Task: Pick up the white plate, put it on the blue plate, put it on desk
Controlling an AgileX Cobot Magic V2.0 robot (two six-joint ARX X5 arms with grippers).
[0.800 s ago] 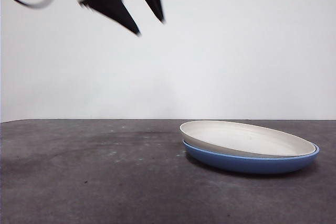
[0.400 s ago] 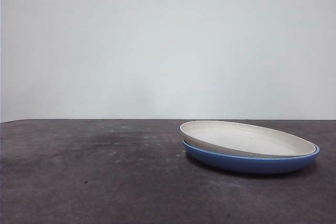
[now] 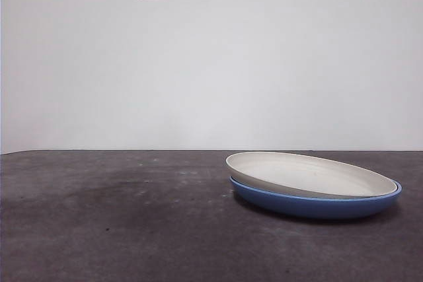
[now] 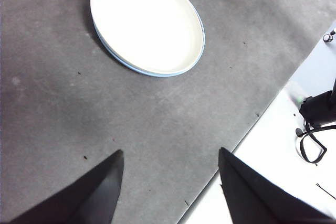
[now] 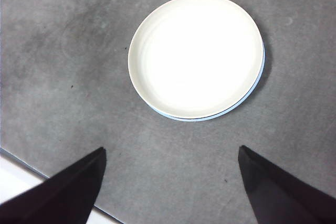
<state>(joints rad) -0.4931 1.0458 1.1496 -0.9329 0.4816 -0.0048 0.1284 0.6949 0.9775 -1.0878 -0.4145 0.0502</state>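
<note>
The white plate (image 3: 310,174) sits stacked in the blue plate (image 3: 317,205) on the counter (image 3: 119,229), well below and apart from both tools. The left tool (image 4: 170,153) and the right tool (image 5: 170,150) hang spread wide, holding nothing.

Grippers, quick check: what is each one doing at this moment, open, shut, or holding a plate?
Left gripper: open, holding nothing, high above the desk.
Right gripper: open, holding nothing, above the white plate stacked on the blue plate.
</note>
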